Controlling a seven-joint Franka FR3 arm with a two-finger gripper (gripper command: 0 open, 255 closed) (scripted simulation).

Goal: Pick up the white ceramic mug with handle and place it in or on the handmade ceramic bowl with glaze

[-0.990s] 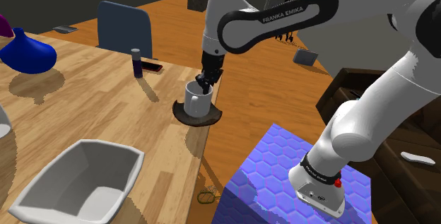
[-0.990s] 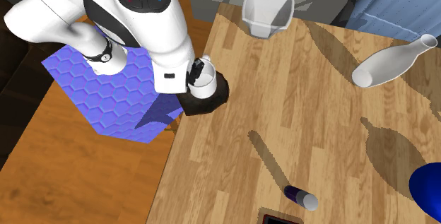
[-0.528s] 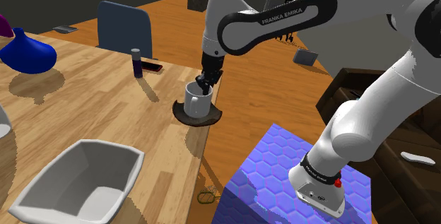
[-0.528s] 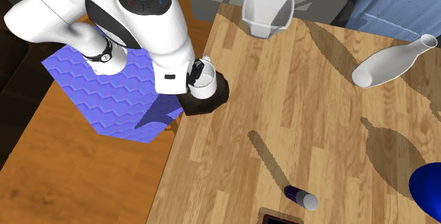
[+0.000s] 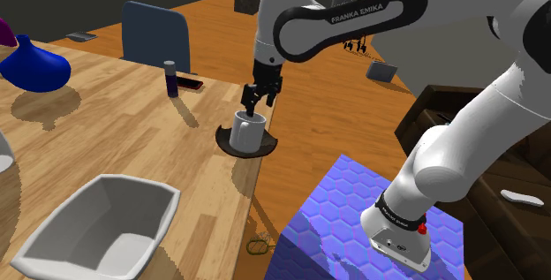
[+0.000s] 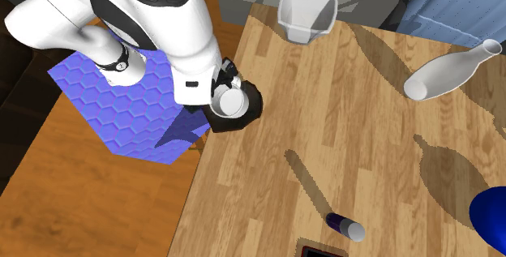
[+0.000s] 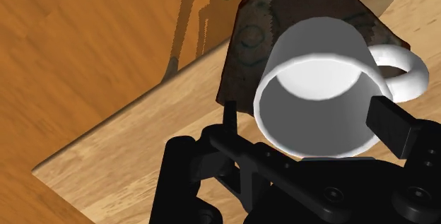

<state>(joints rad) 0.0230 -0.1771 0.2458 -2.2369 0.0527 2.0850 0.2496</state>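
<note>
The white mug stands upright in a shallow dark brown bowl at the table's edge nearest the stand. My gripper hangs just above the mug's rim, open, its fingers apart and holding nothing. In the wrist view the mug sits below the gripper, its handle sticking out past one finger, and the bowl spreads under it. The second exterior view has the mug in the bowl beside the arm's hand.
A white squarish basin sits near the shoulder view's lower left. A blue vase, a small dark bottle and a flat dark item lie farther back. A white bottle stands on the table. The blue stand is beside the table's edge.
The fingers have opened and let go of the mug, and the hand has risen a little. The mug stays upright in the dark bowl.
</note>
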